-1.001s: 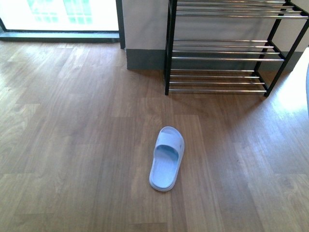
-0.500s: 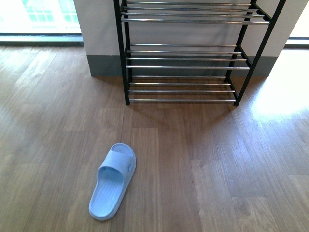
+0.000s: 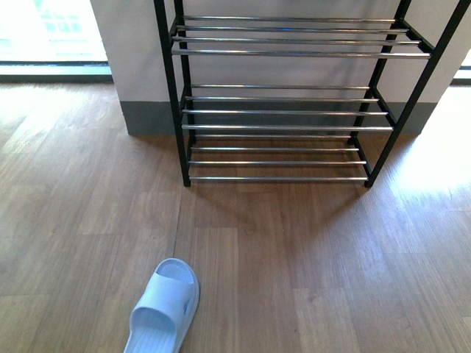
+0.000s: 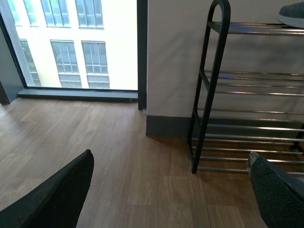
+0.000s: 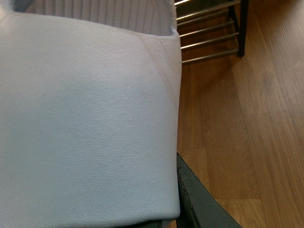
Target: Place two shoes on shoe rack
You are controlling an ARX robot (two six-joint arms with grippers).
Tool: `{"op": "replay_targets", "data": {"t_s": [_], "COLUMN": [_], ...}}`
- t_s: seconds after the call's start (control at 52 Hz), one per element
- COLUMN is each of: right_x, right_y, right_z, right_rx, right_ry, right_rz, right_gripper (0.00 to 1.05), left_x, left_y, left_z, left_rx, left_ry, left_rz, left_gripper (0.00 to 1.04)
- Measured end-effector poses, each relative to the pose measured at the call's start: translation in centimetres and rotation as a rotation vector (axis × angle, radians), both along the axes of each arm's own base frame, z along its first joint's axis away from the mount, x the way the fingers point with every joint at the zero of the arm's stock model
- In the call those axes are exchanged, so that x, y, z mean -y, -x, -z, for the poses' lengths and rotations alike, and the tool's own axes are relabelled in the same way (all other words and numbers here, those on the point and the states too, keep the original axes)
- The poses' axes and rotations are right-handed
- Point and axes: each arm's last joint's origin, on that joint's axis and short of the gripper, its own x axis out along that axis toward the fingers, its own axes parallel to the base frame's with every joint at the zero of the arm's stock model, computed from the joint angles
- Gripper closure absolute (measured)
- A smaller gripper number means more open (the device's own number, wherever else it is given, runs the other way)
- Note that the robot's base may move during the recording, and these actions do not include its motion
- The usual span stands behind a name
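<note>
One shoe, a light blue slipper (image 3: 163, 309), lies on the wood floor at the front view's lower left, toe toward the shoe rack (image 3: 276, 110). The rack has a black frame and chrome bars, and its lower tiers are bare. My right gripper (image 5: 171, 209) is shut on a second light blue slipper (image 5: 85, 118), which fills the right wrist view; one dark finger (image 5: 197, 199) shows beside it. My left gripper (image 4: 170, 161) hangs open above the floor, left of the rack's end post (image 4: 209, 95). Neither arm shows in the front view.
A grey shoe tip (image 4: 290, 13) rests on the rack's top shelf. A white wall with a grey skirting (image 3: 147, 118) stands behind the rack. A floor-level window (image 3: 44, 37) is at the far left. Bare floor (image 3: 294, 257) lies in front of the rack.
The front view has closed in on the rack, which now sits larger and more central. The floor slipper has slid from the middle to the lower left edge of the view.
</note>
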Motion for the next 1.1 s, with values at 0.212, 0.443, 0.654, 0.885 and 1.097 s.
{"op": "replay_targets", "data": {"t_s": [0.212,0.443,0.654,0.885,1.097], "right_x": [0.0,0.0,0.0,0.0,0.0], "right_y": [0.0,0.0,0.0,0.0,0.0], "right_z": [0.0,0.0,0.0,0.0,0.0], "right_rx": [0.002,0.002,0.001,0.001,0.002], "right_ry": [0.000,0.000,0.000,0.000,0.000], "right_rz": [0.000,0.000,0.000,-0.001,-0.001], "right_gripper": [1.03,1.03,1.03,1.03,1.03], "left_x": [0.0,-2.1,-3.2,-1.7,-0.9], "left_y": [-0.3,-5.9,-10.9,-14.5,-16.9], "left_z": [0.3,3.9,9.5,17.7,21.3], "left_rx": [-0.199,-0.480,-0.697,-0.971,-1.022], "left_ry": [0.117,0.253,0.163,-0.051,-0.224], "left_rz": [-0.188,-0.218,-0.137,0.061,0.156], "left_gripper": [0.09,0.09,0.09,0.09,0.09]}}
